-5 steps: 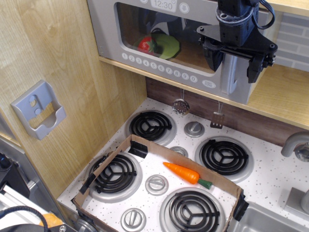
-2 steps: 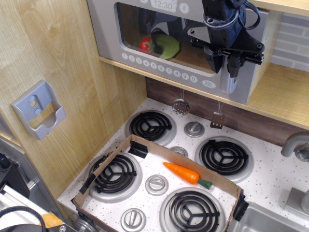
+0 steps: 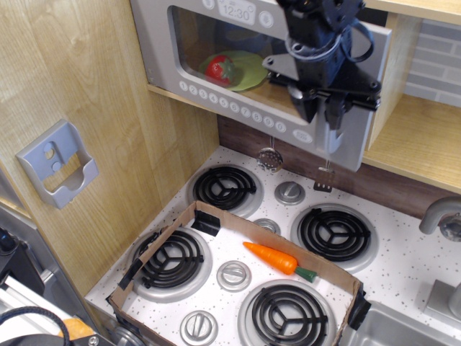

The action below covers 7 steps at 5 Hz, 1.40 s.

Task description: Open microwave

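The microwave [image 3: 162, 54] sits on a wooden shelf at the top, with a grey door, a clear window, a row of round white buttons [image 3: 230, 103] and a 12:30 display [image 3: 238, 11]. Its door stands ajar, with the right edge swung out towards me. My gripper [image 3: 321, 109] is in front of the door's right side, shut on the silver vertical handle [image 3: 333, 137], which shows just below the fingers. Through the window I see a red toy fruit [image 3: 220, 68] on a green plate [image 3: 248, 68].
A ladle [image 3: 270, 157] and a spatula [image 3: 325, 177] hang below the shelf. On the stove, a cardboard tray [image 3: 180, 223] holds a carrot [image 3: 277, 259]. A grey wall holder [image 3: 57, 162] is at the left, a faucet [image 3: 441, 215] at the right.
The gripper closed on the handle and moved left and towards me. The door's right edge swung out with it, from shut to ajar.
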{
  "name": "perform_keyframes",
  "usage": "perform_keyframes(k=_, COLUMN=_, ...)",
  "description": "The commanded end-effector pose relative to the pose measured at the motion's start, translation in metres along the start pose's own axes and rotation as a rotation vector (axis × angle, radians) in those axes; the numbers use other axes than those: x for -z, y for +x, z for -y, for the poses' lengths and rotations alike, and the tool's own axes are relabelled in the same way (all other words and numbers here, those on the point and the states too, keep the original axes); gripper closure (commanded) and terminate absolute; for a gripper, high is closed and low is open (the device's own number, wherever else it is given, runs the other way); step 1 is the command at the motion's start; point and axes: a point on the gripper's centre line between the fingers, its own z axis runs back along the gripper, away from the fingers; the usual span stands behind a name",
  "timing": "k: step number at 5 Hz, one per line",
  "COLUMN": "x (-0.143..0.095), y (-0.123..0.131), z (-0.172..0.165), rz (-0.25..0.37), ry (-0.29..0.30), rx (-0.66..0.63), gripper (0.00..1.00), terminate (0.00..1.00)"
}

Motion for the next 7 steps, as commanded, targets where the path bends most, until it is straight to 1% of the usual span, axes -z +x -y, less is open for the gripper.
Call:
perform_keyframes(k=1, x=-0.018, y=-0.027, z=0.008, rz=-0.004, ry=0.078, rx=-0.125, gripper=0.00, terminate=0.00)
perform_keyframes(k=2, x=-0.009, y=-0.063, z=0.032, rz=0.038, ry=0.109, rx=-0.286, gripper=0.00, terminate=0.00)
perform_keyframes(k=3, x=-0.002, y=-0.073, z=0.062, rz=0.034, ry=0.101, rx=-0.386, gripper=0.00, terminate=0.00)
perform_keyframes(k=4, x=-0.001, y=-0.065, z=0.092, rz=0.024, ry=0.068, rx=-0.483, gripper=0.00, terminate=0.00)
perform_keyframes(k=5, x=-0.001, y=-0.046, z=0.111, rz=0.039, ry=0.019, rx=-0.425, gripper=0.00, terminate=0.00)
perform_keyframes(k=6, x=0.004, y=-0.018, z=0.115, rz=0.017, ry=-0.082, rx=-0.277, gripper=0.00, terminate=0.00)
perform_keyframes(k=7, x=0.008, y=0.011, z=0.115, rz=-0.018, ry=-0.172, rx=-0.208, gripper=0.00, terminate=0.00)
